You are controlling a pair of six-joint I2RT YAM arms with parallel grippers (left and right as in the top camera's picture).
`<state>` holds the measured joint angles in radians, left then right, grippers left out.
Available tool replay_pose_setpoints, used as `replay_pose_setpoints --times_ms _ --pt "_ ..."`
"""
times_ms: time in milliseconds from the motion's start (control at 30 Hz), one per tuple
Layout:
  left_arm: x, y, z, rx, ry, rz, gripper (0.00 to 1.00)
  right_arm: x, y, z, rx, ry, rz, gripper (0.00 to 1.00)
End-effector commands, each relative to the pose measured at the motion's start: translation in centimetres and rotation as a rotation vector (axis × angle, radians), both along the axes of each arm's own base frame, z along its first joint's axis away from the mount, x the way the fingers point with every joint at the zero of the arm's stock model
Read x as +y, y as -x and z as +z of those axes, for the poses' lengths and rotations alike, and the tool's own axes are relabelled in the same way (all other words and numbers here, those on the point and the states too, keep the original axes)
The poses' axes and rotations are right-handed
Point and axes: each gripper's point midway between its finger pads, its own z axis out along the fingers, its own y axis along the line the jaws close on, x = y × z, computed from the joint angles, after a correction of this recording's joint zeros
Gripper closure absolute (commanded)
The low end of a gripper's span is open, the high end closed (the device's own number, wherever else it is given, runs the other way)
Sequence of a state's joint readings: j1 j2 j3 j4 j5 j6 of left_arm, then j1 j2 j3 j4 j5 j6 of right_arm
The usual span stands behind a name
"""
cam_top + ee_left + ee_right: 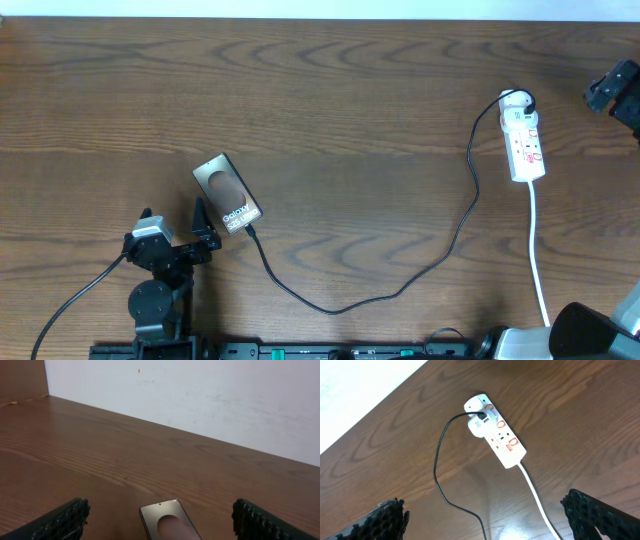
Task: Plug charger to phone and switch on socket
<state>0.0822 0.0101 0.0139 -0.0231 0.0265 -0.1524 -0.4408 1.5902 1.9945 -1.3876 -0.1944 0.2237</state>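
Wooden surface (pixel 350 90): we see the charger (pixel 332 311) running from socket (pixel 526 142) to phone (pixel 226 192); left gripper (pixel 176 222) and right gripper (pixel 485 510) both spread apart, empty.

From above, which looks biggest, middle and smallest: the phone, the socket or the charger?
1. The charger: longest by far, though very thin.
2. The socket and the phone: about alike. The socket looks longer, the phone wider, so I won't rank them.

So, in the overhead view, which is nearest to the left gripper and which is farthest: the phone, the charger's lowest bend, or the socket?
1. The phone, just ahead of the left gripper.
2. The charger at its lowest bend, front centre of the table.
3. The socket, far right side.
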Motion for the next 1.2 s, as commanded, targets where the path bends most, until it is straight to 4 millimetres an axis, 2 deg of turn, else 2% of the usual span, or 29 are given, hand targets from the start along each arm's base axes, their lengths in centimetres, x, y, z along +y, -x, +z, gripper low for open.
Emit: replay_pose_setpoints --times_ms 0,500,700,800,833,967,1167 --pt "0.5 0.2 -1.6 0.056 -0.007 0.032 0.07 0.5 -0.2 0.3 -0.01 -0.006 0.01 0.01" --pt "0.5 0.2 -1.6 0.056 -0.007 0.032 0.07 0.8 -0.6 0.5 -0.026 -0.009 -0.003 0.01" --pt "0.5 0.2 -1.6 0.056 -0.007 0.033 0.07 4.3 -3.4 1.3 -0.182 0.062 0.116 0.01" --pt "0.5 0.2 -1.6 0.056 -0.007 0.032 0.07 6.1 -4.5 0.6 -0.278 0.105 0.162 0.01" --pt "0.5 0.2 -1.6 0.056 -0.007 0.032 0.07 7.3 -4.7 0.0 -0.335 0.123 0.19 0.01" --pt "0.5 0.2 -1.6 0.056 -0.007 0.032 0.07 9.7 -4.5 -1.7 -0.469 0.161 0.238 0.01" --pt "0.5 0.2 -1.6 0.056 -0.007 0.032 0.07 11.4 -2.1 -4.8 -0.668 0.215 0.262 0.01"
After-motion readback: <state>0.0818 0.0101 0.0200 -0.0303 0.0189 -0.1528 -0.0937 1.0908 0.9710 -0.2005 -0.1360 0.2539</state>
